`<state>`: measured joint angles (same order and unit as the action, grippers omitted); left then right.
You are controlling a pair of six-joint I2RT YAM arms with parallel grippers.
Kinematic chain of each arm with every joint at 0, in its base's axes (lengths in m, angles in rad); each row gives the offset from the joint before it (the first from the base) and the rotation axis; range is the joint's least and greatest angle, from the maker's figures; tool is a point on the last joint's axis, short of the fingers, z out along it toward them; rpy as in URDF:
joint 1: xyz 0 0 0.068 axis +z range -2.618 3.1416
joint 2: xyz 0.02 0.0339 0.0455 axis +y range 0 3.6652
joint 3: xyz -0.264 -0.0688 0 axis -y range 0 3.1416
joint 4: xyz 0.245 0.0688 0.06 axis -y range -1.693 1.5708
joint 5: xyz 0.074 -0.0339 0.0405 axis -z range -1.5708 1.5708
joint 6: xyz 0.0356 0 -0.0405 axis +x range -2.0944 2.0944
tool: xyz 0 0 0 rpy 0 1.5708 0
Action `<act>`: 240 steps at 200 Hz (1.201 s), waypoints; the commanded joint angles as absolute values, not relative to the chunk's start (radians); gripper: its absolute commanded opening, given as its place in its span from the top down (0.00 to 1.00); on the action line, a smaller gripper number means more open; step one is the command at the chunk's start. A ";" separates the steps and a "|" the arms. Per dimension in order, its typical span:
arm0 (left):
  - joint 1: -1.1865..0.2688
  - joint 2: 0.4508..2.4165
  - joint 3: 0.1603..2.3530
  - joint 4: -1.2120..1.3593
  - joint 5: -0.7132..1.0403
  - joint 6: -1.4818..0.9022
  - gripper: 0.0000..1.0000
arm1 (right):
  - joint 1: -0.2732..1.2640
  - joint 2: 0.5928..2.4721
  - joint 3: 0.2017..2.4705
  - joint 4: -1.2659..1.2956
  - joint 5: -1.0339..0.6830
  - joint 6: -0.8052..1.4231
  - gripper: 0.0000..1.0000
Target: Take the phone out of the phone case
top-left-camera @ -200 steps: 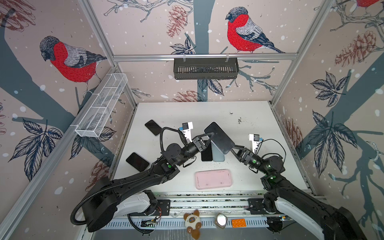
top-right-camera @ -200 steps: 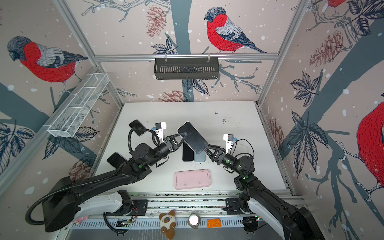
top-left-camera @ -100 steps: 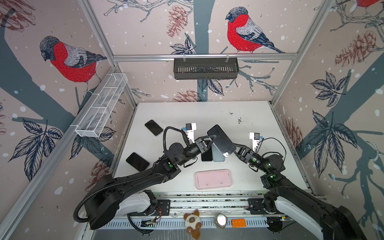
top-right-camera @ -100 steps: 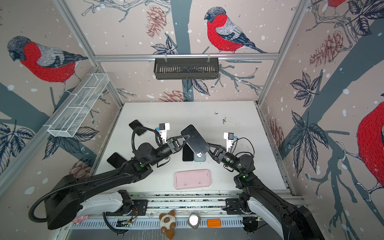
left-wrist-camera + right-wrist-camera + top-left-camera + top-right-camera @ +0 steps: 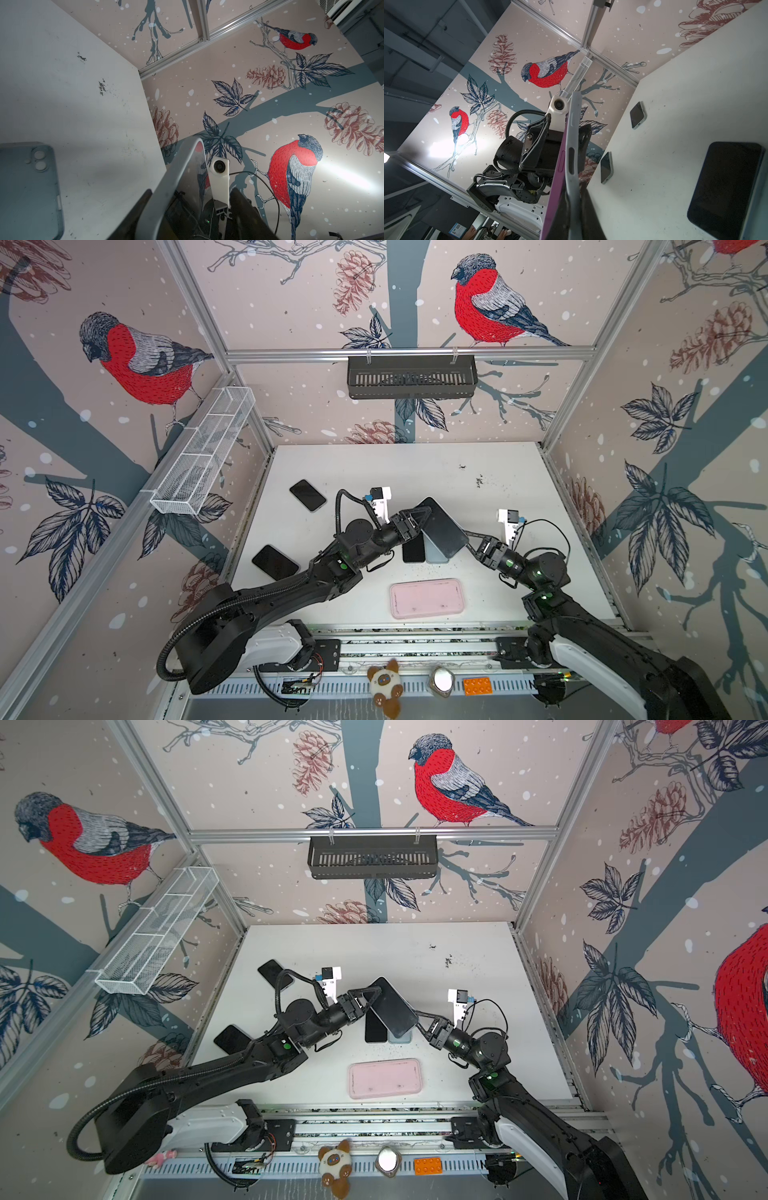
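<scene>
Black right arm (image 5: 540,568) low, outstretched, right gripper (image 5: 467,540) tight on the tilted cased phone (image 5: 442,526); left gripper (image 5: 424,520) seemingly spread.

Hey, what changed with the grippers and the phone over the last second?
The right gripper closed on the cased phone. The left gripper let go, and its jaws now stand open around it. The pink case and the loose phones stayed put.
</scene>
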<state>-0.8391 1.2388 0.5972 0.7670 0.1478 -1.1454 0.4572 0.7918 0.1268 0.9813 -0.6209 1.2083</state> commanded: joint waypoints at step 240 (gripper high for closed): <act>-1.344 1.518 1.236 -0.260 -0.587 -0.372 0.21 | 0.370 0.820 0.095 0.765 -0.485 1.312 1.00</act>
